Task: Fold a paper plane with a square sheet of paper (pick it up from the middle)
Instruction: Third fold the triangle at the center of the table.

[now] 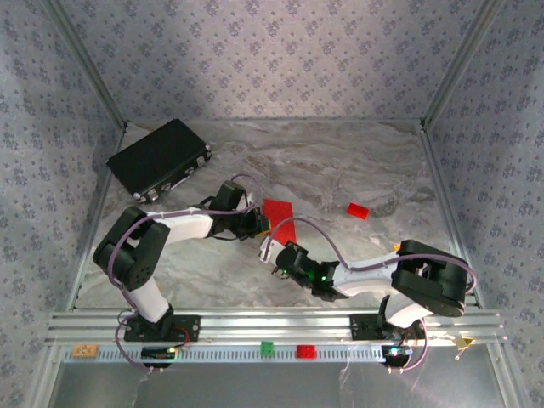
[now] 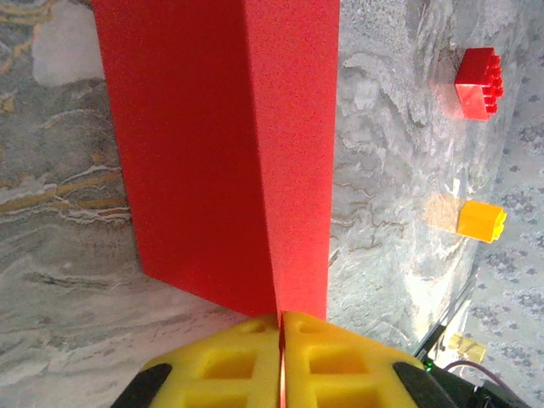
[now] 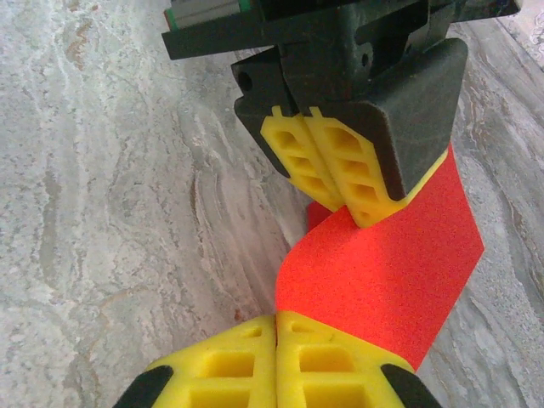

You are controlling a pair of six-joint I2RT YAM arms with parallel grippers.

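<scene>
**Square sheet of paper (image 1: pixel 279 219) pinched at the middle of the table**

We are seeing the square sheet of paper, bright red and plain, sitting slightly toward 9 o'clock from the centre of the marbled table (image 1: pixel 357 153) in the top view. The left gripper (image 1: pixel 257 223) is meeting it from its 9 o'clock side, and the right gripper (image 1: pixel 272 248) is reaching in from its 6 o'clock side.

Through the left wrist camera, we are looking along the sheet (image 2: pixel 221 153) as it is bending along a straight crease into two panels. That crease is running down to 6 o'clock, into the seam of the left gripper (image 2: pixel 280 320), whose yellow pads are pressing together on the paper.

Through the right wrist camera, the sheet (image 3: pixel 382 263) is arching from 6 o'clock up toward 12 o'clock, where the left gripper (image 3: pixel 344 208) is clamping its far end. The right gripper (image 3: pixel 276 321) is holding its jaws together with the paper's near edge lying against the pads. We cannot tell whether any paper is caught between them.

A red toy brick (image 1: pixel 357 211) is lying at 3 o'clock of the sheet, well apart from it. A flat black case (image 1: pixel 159 157) is resting at the sheet's 10 o'clock, near the far left corner. In the left wrist view, a yellow brick (image 2: pixel 480 221) is sitting at 6 o'clock of the red brick (image 2: pixel 478 82).
</scene>
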